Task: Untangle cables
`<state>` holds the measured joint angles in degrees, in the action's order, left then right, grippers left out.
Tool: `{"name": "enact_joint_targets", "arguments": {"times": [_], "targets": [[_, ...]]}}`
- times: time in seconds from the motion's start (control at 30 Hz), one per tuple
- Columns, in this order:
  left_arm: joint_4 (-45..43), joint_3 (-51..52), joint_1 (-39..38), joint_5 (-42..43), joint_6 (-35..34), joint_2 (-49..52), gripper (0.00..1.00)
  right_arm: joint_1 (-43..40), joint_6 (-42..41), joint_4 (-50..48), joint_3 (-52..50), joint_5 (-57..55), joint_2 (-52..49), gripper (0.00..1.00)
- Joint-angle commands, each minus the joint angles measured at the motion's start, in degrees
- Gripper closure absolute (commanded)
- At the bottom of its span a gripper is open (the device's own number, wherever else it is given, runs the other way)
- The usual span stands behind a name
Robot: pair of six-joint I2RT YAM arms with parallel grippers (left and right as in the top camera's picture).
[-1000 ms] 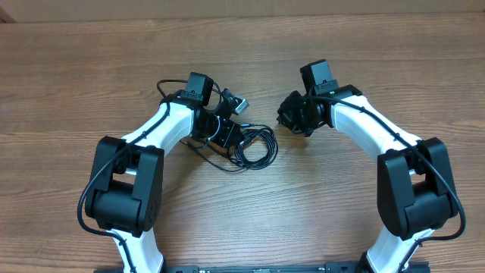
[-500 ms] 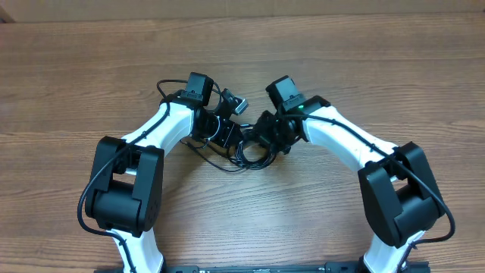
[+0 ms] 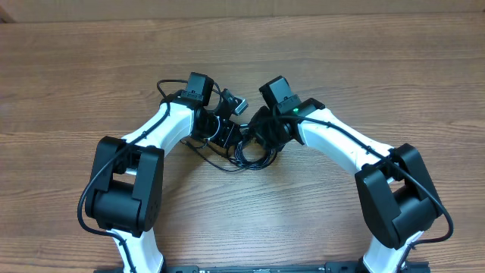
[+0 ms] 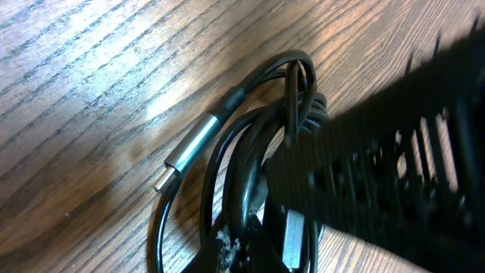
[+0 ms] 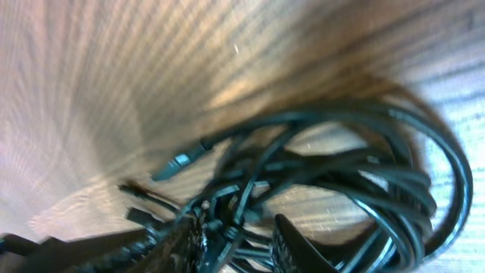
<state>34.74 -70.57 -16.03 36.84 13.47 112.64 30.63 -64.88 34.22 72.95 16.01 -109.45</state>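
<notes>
**Two arms on the cables (image 3: 254,155), all in one coiled bundle**

The bundle sits on the tabletop (image 3: 364,68), between the two arms.

- Bundle shape: a flattened oval of loops with its long axis running arm to arm. Most of the slack loops bulge out on the side of the bundle facing the robot base.
- right fingers (image 5: 294,244): spread, over the bundle's far edge, pointing down into it. The wrist view shows several strands crossing the gap between them, and nothing looks clamped. A small plug end (image 5: 178,161) pokes out of the bundle past the tips, onto bare wood.
- left fingers (image 3: 229,139): at the bundle's left edge. The wrist view is blocked on its right side by a blurred dark ribbed shape (image 4: 379,152), so I can't tell if they're spread or pinching a strand. A silver plug (image 4: 186,155) lies flat just outside the loops on that side, its cord curving back into the coil.

Judgement: the right arm is better placed, since the strands are directly under and between its fingers. Once it pinches, the pull should probably run along the long axis, away from the bundle's left edge, with the left side as anchor. Risk: it catches several strands at once and drags the entire coil instead of freeing one loop.
</notes>
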Motion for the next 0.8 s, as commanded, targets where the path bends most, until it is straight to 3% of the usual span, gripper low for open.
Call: {"name": "enact_joint_targets", "arguments": {"times": [0.0,0.47,0.6,0.77], "targets": [[0.0,-1.3,0.0,1.0,-0.7,0.1,0.96,-0.1,0.6,1.0,-0.2,-1.4,2.0,0.71],[0.1,-1.3,-0.1,1.1,-0.7,0.1,0.96,5.0,-4.4,-2.1,-0.2,-10.8,2.0,0.8],[0.1,-1.3,-0.1,1.2,-0.7,0.1,0.96,5.3,-4.3,-2.1,-0.2,-12.3,2.0,0.96],[0.4,-1.3,-0.1,1.1,-0.6,0.1,0.96,2.2,-3.6,-2.1,-0.1,-7.4,2.8,0.96]]}}
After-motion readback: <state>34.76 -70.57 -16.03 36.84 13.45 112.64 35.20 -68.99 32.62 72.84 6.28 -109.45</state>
